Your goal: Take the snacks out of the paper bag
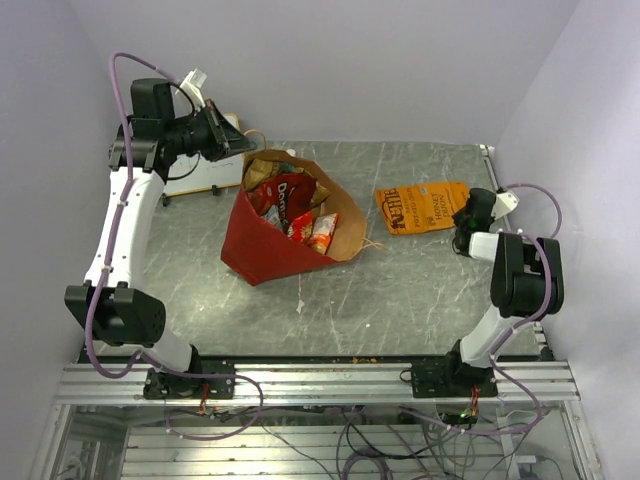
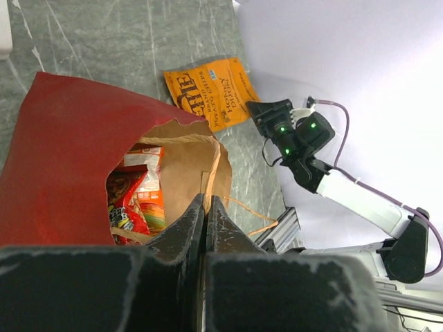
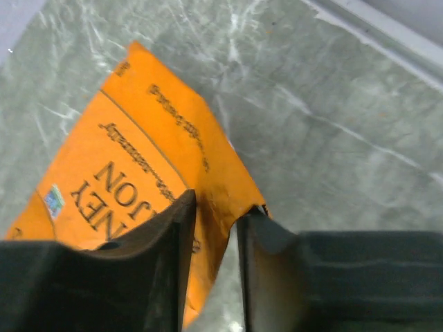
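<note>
**Paper bag at centre-left, one orange packet out on the table to its right.**

The left gripper sits at the far-left rim of the paper bag. Its jaws are drawn almost together. Whether bag paper is pinched between them cannot be told. The bag lies on the grey table with its red outside toward the near side and its brown mouth opening upward and to the right. Several snacks remain inside, red and orange packets crowded in the mouth. Well apart from the bag, on the right, an orange packet lies flat on the table. The right gripper is at that packet's right edge with a narrow gap between its jaws, and a corner of the packet lies in the gap. Whether the pads clamp the foil cannot be told.
</note>
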You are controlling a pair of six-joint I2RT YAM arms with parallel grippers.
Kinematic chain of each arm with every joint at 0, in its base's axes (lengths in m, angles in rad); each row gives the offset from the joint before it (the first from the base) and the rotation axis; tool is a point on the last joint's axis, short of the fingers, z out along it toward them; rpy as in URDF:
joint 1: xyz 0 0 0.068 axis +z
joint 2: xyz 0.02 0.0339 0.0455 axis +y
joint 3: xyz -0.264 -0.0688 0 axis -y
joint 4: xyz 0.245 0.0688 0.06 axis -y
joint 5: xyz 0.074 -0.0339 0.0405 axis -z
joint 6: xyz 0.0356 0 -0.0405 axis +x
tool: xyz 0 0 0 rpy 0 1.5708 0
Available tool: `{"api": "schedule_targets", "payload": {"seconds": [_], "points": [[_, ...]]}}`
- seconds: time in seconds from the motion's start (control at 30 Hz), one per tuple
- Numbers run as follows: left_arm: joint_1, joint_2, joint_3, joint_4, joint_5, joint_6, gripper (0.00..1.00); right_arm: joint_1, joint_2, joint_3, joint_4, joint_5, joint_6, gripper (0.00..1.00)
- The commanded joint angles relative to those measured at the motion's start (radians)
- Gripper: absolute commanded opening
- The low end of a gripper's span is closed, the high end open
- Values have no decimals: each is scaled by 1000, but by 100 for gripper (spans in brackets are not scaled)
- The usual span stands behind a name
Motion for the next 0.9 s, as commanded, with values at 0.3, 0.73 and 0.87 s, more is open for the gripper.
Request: {"api": "schedule_targets", "payload": {"seconds": [0.3,0.73,0.87], "points": [[-27,-122,-106,69,5,-61,7,-27,-318,-42,-239,-105,-55,69],[-50,-88,-94,101,-36,-172,7,278,-32,317,-470,-849,-285,65],[-54,-53,-50,88,-36,-161,7,340,86,417,-524,-897,-208,64]]}}
